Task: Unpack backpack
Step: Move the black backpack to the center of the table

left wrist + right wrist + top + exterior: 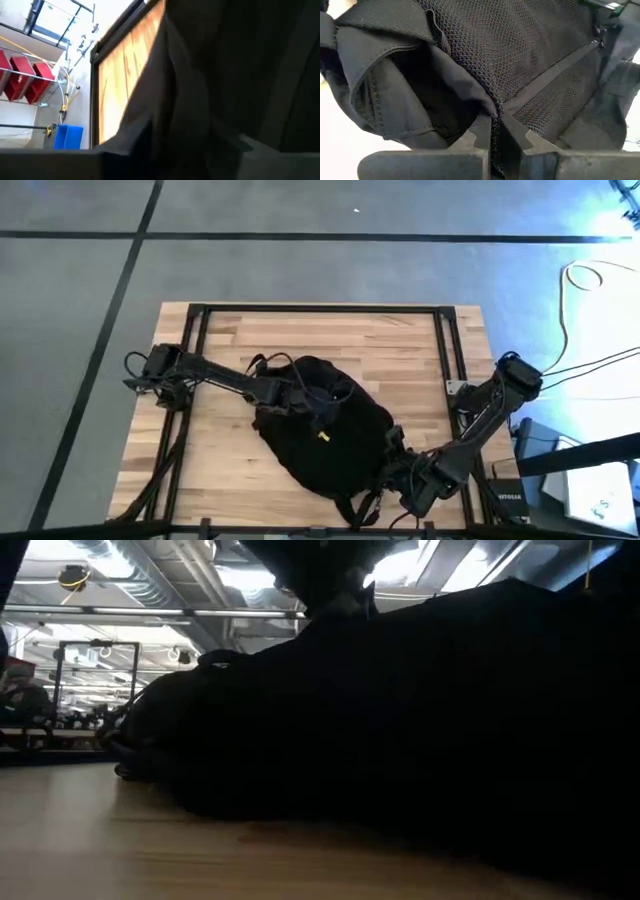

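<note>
High view — backpack: black, rounded, lying flat | right pincer pinching mesh

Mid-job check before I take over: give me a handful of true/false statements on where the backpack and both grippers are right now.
1. The backpack lies on the wooden table. True.
2. The right gripper is shut on a fold of the backpack's mesh fabric. True; the right wrist view shows the mesh edge pinched between its fingers.
3. The left gripper hangs over bare table, clear of the backpack. False; it is over the top of the backpack, right against the fabric.
4. The right gripper works at the backpack's far edge. False; it is at the near right corner, by the straps.
5. Unpacked items lie on the table beside the backpack. False; none show in the high view.
</note>
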`<state>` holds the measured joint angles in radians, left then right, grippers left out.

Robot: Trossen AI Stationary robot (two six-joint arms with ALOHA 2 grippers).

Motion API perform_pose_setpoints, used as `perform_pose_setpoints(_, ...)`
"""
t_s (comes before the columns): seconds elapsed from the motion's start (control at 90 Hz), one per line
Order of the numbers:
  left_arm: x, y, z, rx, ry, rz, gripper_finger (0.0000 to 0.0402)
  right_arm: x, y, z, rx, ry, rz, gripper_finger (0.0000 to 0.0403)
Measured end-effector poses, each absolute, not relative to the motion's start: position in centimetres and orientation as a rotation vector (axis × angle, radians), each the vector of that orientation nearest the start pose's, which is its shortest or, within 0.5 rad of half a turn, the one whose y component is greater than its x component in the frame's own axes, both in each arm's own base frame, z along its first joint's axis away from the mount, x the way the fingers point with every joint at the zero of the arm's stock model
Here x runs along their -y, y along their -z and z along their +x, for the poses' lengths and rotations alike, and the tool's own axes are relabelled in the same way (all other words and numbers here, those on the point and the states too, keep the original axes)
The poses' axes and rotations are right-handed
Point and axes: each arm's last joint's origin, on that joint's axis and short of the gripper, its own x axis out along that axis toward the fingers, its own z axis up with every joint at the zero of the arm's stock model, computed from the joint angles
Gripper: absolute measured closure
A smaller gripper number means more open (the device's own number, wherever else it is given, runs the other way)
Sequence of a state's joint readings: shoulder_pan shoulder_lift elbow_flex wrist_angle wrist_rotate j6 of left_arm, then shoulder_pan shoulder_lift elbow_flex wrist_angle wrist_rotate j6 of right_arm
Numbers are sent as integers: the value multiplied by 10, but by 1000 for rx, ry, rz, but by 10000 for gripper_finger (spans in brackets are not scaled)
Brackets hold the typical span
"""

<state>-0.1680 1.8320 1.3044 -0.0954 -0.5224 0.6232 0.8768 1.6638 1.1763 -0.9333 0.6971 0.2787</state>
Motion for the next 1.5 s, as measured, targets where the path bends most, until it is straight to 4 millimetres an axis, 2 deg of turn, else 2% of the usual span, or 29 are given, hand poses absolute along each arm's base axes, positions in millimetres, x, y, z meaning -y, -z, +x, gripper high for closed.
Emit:
perform_pose_setpoints(0.089,54,-236,402,-663,-152,800,337,-221,-216,208,-994,-7,-753,403)
perform_pose_setpoints(0.133,55,-237,402,-656,-143,795,353,-221,-216,208,-994,-7,-753,403)
perform_pose_setpoints(0.278,55,-236,402,-660,-127,785,356,-221,-216,208,-994,-6,-753,403)
perform_pose_setpoints(0.367,54,-239,402,-647,-174,795,357,-220,-216,208,-991,-2,-757,403)
perform_pose_setpoints(0.5,49,-255,398,-620,-233,848,359,-218,-216,206,-997,16,-811,403)
perform_pose_setpoints(0.667,29,-279,391,-643,-304,983,361,-203,-217,204,-1033,116,-927,403)
perform_pose_setpoints(0.867,1,-336,378,-586,-392,1085,363,-174,-220,222,-1062,292,-938,403)
perform_pose_setpoints(1.078,-34,-390,363,-593,-484,1205,365,-118,-243,230,-1008,664,-866,403)
perform_pose_setpoints(1.3,-66,-426,353,-577,-568,1190,366,-70,-284,224,-806,910,-681,403)
perform_pose_setpoints(1.422,-77,-442,348,-540,-606,1152,366,-49,-303,216,-745,1002,-707,403)
perform_pose_setpoints(1.5,-85,-442,345,-545,-617,1091,366,-38,-309,212,-766,1033,-710,403)
